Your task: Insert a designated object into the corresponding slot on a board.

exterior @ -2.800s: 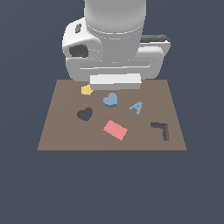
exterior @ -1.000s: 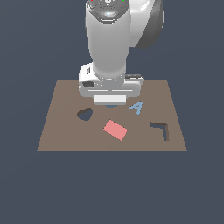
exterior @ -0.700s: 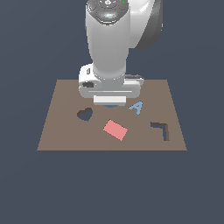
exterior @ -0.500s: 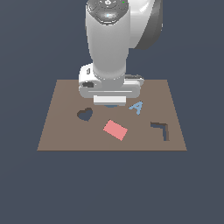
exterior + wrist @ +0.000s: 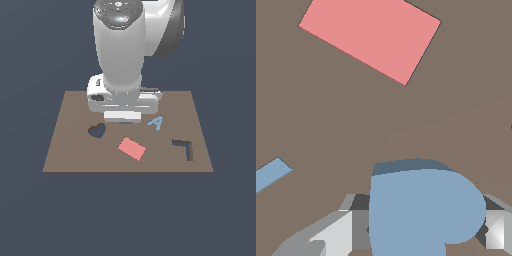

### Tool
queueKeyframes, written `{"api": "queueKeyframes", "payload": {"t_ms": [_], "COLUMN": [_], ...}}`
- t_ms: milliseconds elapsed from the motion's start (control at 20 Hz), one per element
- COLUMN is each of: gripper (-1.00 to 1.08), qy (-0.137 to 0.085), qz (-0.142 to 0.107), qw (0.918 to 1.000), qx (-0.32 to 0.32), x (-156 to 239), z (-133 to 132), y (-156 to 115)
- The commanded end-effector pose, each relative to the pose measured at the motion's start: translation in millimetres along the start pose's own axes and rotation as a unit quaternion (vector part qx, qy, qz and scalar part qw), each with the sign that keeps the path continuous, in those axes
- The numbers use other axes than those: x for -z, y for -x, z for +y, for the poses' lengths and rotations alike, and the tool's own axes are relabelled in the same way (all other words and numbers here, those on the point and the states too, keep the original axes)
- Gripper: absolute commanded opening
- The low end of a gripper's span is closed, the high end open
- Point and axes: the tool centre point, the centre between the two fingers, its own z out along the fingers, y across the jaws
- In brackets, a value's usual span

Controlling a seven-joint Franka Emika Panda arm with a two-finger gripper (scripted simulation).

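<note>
The blue heart-shaped block [image 5: 423, 210] sits between my gripper's two fingers [image 5: 331, 232] in the wrist view, and both fingers touch its sides. In the exterior view my gripper [image 5: 122, 119] is down at the brown board [image 5: 70, 155], near its middle. It hides the block except for a blue sliver [image 5: 126, 122]. The dark heart-shaped slot [image 5: 97, 131] lies open on the board, just toward the exterior view's left of the gripper. I cannot tell whether the block is off the board.
A red rectangle piece [image 5: 132, 148] lies on the board in front of the gripper and also shows in the wrist view [image 5: 370, 36]. The blue letter "A" piece [image 5: 156, 122] lies to the exterior view's right. An L-shaped cutout [image 5: 184, 147] is further right. The arm hides the yellow pentagon.
The arm has swung upright and come down over the blue heart block, which it now covers. Over the last second the arm and gripper have moved slightly to the exterior view's left.
</note>
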Motion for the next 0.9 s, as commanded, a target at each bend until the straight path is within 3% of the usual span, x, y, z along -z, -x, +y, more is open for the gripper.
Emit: {"api": "queueKeyframes", "payload": {"t_ms": [0, 550, 850], "gripper": [-1.00, -1.00, -1.00], "qy": [0.000, 0.000, 0.000], "qz": [0.000, 0.000, 0.000], "qw": [0.9999, 0.9891, 0.9830], "qx": [-0.016, -0.147, -0.184], "x": [1.1, 7.8, 9.4], "z": [7.0, 66.1, 84.8], "y": [-5.9, -42.7, -49.6]}}
